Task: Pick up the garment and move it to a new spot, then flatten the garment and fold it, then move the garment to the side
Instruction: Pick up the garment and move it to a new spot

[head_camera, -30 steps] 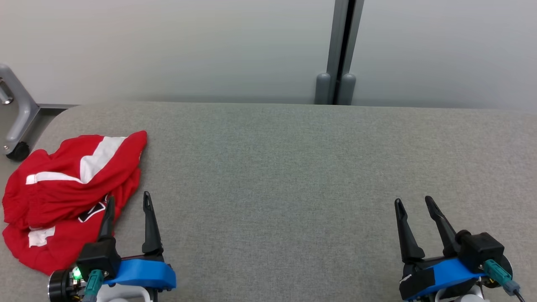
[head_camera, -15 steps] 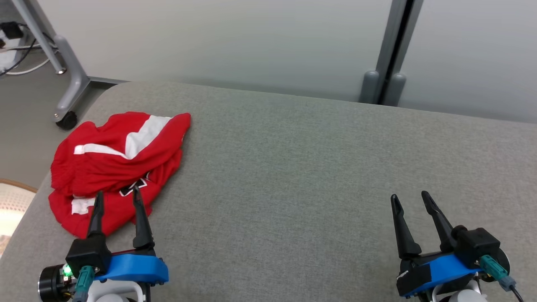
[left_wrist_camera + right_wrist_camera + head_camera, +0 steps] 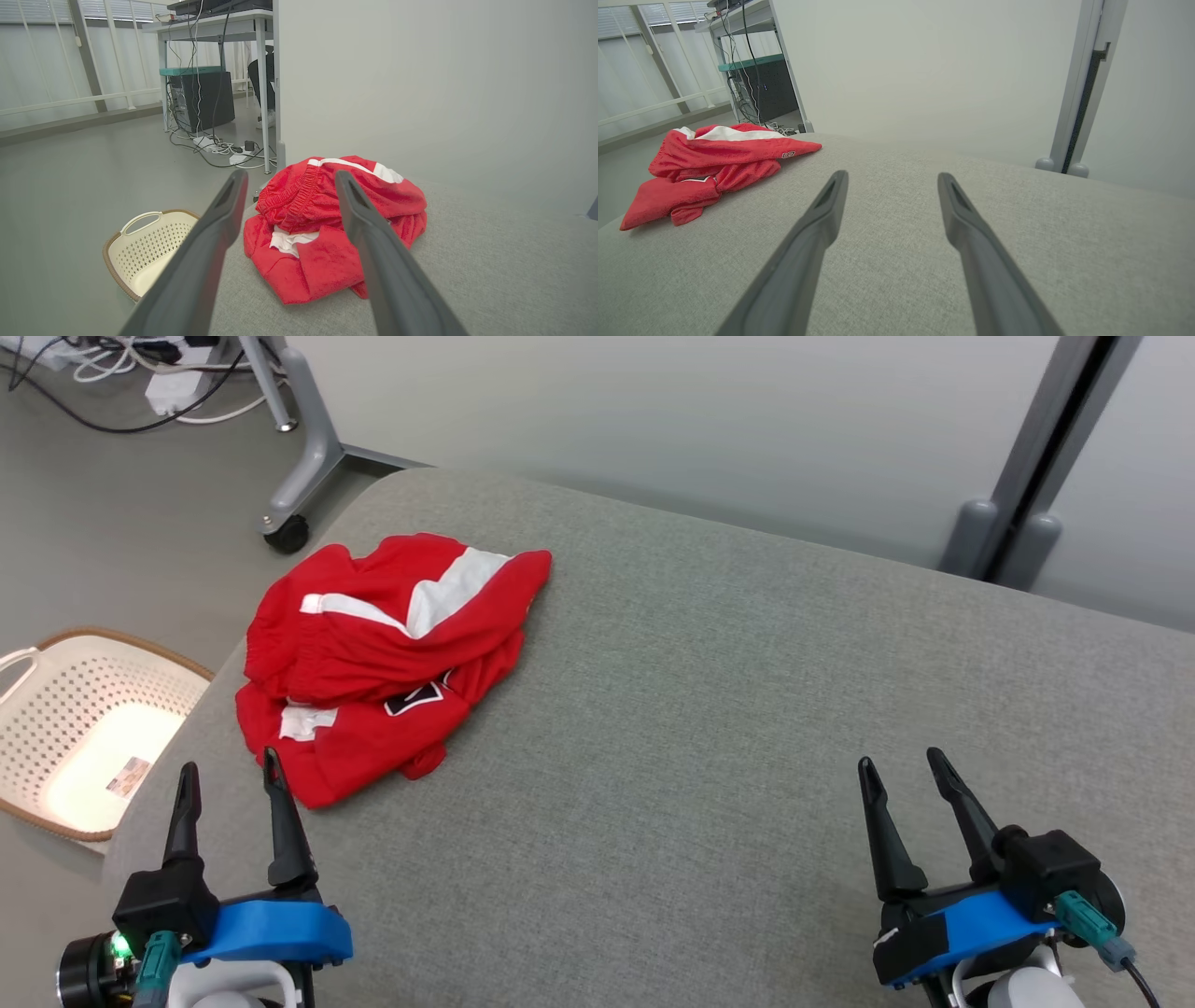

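Observation:
A crumpled red garment (image 3: 373, 663) with white stripes and a dark patch lies near the left end of the grey padded table (image 3: 709, 709). The left wrist view looks at the garment (image 3: 327, 224) just ahead of the fingers, and the right wrist view has the garment (image 3: 710, 172) far to its left. My left gripper (image 3: 229, 775) stands open by the table's left front edge, just short of the garment and not touching it. My right gripper (image 3: 901, 765) is open at the lower right, far from the cloth, with nothing between its fingers.
A cream laundry basket (image 3: 65, 728) sits on the floor left of the table, also in the left wrist view as the basket (image 3: 145, 247). A grey wheeled frame leg (image 3: 299, 476) and cables (image 3: 140, 383) lie behind. A pale wall with a grey post (image 3: 1027, 523) backs the table.
The head camera has swung left, so the whole picture shifted right and the basket came into view. The garment lies as before. Both grippers stay open.

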### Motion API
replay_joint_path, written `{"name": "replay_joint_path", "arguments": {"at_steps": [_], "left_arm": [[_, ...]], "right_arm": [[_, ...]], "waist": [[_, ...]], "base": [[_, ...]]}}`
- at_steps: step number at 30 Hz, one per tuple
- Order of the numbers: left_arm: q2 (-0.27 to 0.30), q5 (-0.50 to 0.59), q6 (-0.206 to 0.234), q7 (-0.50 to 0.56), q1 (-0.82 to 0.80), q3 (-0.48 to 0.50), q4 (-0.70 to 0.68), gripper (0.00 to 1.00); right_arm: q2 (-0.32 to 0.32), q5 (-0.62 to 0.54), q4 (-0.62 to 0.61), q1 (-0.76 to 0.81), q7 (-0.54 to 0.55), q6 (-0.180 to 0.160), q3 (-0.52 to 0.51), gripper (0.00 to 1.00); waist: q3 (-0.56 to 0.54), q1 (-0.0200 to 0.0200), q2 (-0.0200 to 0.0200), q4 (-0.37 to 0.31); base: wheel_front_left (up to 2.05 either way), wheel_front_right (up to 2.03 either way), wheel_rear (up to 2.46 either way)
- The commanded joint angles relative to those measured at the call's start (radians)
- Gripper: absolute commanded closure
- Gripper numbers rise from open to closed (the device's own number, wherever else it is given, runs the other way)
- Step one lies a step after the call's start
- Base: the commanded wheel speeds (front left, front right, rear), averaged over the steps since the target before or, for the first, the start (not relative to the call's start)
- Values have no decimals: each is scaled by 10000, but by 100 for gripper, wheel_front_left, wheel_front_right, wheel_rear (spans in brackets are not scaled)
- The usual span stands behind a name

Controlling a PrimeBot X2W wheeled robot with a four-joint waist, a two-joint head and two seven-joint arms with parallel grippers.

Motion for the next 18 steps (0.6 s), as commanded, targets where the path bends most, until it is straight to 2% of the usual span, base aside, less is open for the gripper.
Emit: {"name": "replay_joint_path", "arguments": {"at_steps": [1, 8, 13, 18], "left_arm": [[50, -40, 27, -49, 103, 82, -29, 0], [33, -110, 81, -50, 228, 232, -119, 0], [7, -281, 19, -50, 36, 428, -242, 0], [407, -431, -169, -49, -711, 786, -335, 0]], "right_arm": [[-56, -36, 34, -150, -35, 22, 19, 0], [-57, -110, 103, -218, -35, 21, 117, 0], [-57, -168, 124, -324, -13, 21, 241, 0], [-58, -415, -79, -448, 91, 21, 188, 0]], "waist": [[128, 0, 0, 253], [189, 0, 0, 463], [303, 0, 0, 248], [587, 0, 0, -126]], "base": [[0, 0, 0], [0, 0, 0], [0, 0, 0], [0, 0, 0]]}}
